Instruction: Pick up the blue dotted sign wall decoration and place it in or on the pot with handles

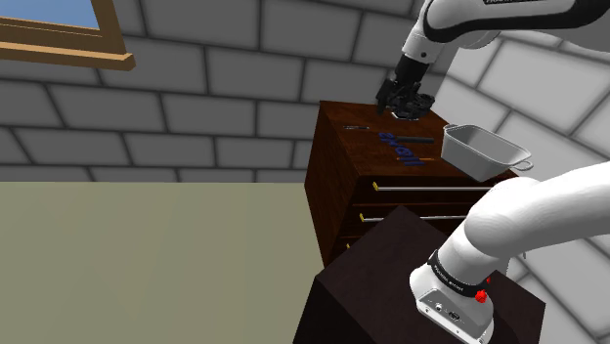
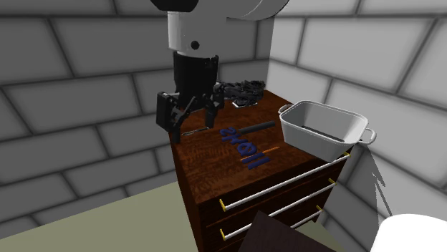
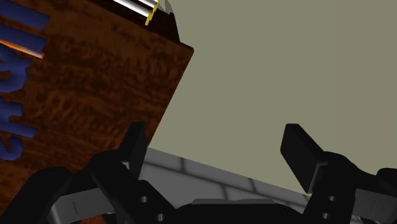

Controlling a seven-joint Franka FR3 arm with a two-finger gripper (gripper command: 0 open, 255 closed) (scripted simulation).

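Wood dresser [image 2: 202,156] w/ black rod [image 2: 259,126], window [image 1: 59,39]

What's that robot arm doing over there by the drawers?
A white robot arm holds its black gripper above one edge of a brown wooden dresser. Its fingers are open and hold nothing. The blue sign lies flat on the dresser top, not yet picked up. The grey pot with handles stands on the dresser beside the sign, and the sign is not in it.

The black gripper [image 1: 404,102] hangs above the brown dresser [image 1: 342,186]. A blue sign [image 1: 400,147] lies flat on top, near a grey pot [image 1: 481,151] with handles.
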